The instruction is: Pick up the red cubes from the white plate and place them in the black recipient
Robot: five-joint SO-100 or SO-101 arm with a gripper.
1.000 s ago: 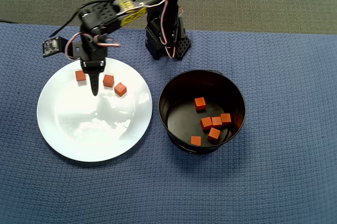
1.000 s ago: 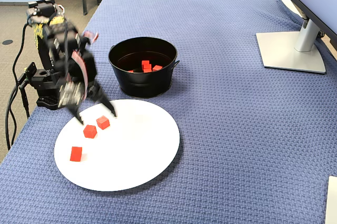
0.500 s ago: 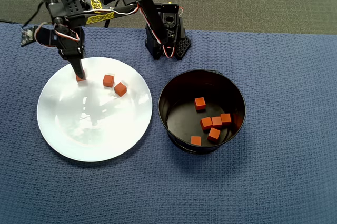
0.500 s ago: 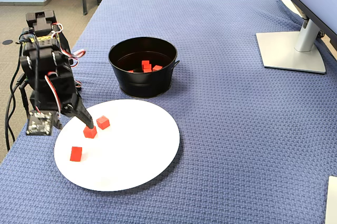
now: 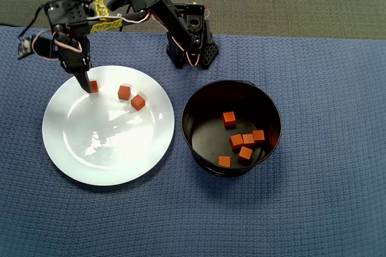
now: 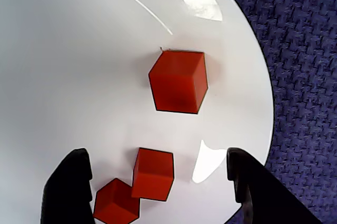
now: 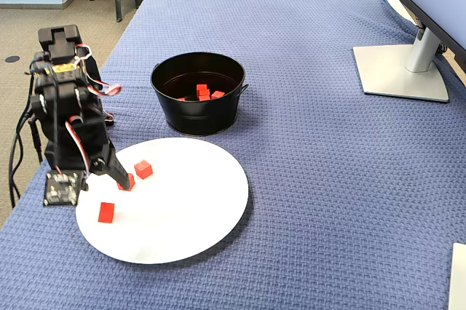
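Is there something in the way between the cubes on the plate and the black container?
Nothing visible: only bare white plate and blue cloth lie between the three red cubes and the black container, whose top is open.

The tool (image 5: 88, 87) half hides one red cube (image 5: 93, 85).
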